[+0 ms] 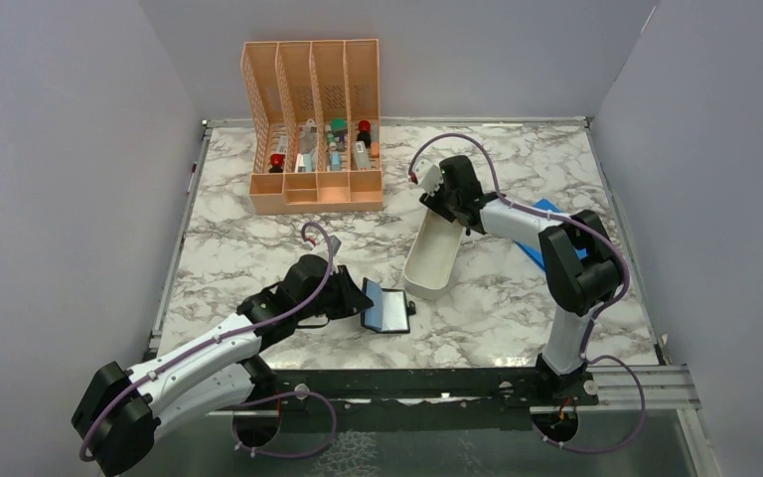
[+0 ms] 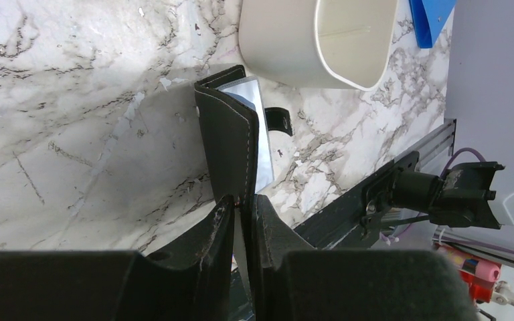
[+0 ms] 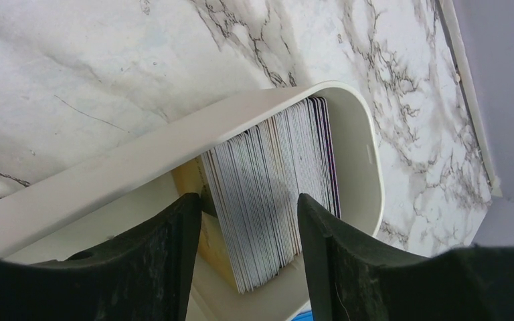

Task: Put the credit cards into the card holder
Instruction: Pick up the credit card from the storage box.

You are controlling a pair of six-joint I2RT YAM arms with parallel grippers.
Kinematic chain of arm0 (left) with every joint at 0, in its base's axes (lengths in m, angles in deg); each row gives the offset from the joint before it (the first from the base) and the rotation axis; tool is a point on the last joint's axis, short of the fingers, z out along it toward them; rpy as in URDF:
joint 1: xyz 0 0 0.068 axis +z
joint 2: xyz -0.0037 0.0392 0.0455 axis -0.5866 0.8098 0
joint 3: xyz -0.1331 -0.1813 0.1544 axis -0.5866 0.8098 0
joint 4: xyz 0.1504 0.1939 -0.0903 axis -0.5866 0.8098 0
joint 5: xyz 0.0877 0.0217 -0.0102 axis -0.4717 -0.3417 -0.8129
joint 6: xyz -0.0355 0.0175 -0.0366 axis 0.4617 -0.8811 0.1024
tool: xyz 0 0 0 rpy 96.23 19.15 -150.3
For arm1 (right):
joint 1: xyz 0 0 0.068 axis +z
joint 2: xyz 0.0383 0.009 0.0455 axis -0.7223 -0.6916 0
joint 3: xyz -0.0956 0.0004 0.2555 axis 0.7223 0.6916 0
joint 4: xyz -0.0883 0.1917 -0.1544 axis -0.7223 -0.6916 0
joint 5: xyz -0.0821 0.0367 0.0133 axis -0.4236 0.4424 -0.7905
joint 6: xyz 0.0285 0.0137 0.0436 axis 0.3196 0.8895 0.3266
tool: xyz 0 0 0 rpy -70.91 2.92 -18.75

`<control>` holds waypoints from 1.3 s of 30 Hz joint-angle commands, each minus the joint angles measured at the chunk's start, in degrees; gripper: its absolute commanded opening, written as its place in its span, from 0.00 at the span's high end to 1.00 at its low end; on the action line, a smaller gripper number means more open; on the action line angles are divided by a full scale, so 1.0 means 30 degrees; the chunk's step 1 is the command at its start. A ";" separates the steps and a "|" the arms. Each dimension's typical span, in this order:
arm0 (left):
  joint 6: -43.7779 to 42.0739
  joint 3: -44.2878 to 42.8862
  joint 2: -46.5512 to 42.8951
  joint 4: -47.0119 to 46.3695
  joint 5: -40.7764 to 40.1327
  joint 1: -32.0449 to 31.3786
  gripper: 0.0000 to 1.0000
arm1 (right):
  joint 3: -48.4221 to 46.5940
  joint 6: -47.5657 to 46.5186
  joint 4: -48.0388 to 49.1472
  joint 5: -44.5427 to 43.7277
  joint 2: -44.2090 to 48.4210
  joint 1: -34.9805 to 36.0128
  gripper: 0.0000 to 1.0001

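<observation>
— The left pincer (image 2: 242, 202): state?
— Clamped hard on the edge of one black flap of the holder (image 1: 389, 310), fingers pressed against both faces of it.
— And the holder, where?
— Close to the near edge of the tabletop (image 1: 258, 238), about midway along it. Spread open: gripped flap raised off the marble, other flap lying flat with a shiny inner face up. Small black tab (image 2: 280, 122) sticking out on the side toward the tray (image 1: 427, 270).
— Touching the tray?
— No, just beside its near end, with a narrow strip of marble between. White, oblong, slanting away from there toward the far edge.
— The right pincer (image 3: 246, 204)?
— Spread wide over the tray's far end, one finger on either side of the cards (image 3: 274, 200). Gripping nothing; hard to tell whether touching the stack.
— Cards arranged how?
— Packed upright on edge in one thick stack against the tray's rounded end. Mostly white edges, a dark one nearest that end, a tan one on the opposite side.
— Anything else?
— Peach organizer (image 1: 313, 149) by the far edge, left of centre, small items in its slots. Flat blue sheet (image 1: 548, 211) near the right edge, partly hidden behind the right arm.
</observation>
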 commanded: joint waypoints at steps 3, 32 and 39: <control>-0.0119 -0.0105 -0.0058 -0.0207 -0.0289 0.0130 0.83 | -0.0619 -0.0227 0.0643 -0.0596 -0.0132 -0.0470 0.50; -0.0061 0.0250 0.0221 -0.0699 -0.0184 0.0152 0.82 | -0.1519 0.0686 -0.1137 0.1141 0.1137 -0.0849 0.95; -0.0013 0.0218 0.0120 -0.0694 -0.0194 0.0152 0.82 | -0.1621 0.1455 -0.2210 0.2072 0.1954 -0.0834 0.99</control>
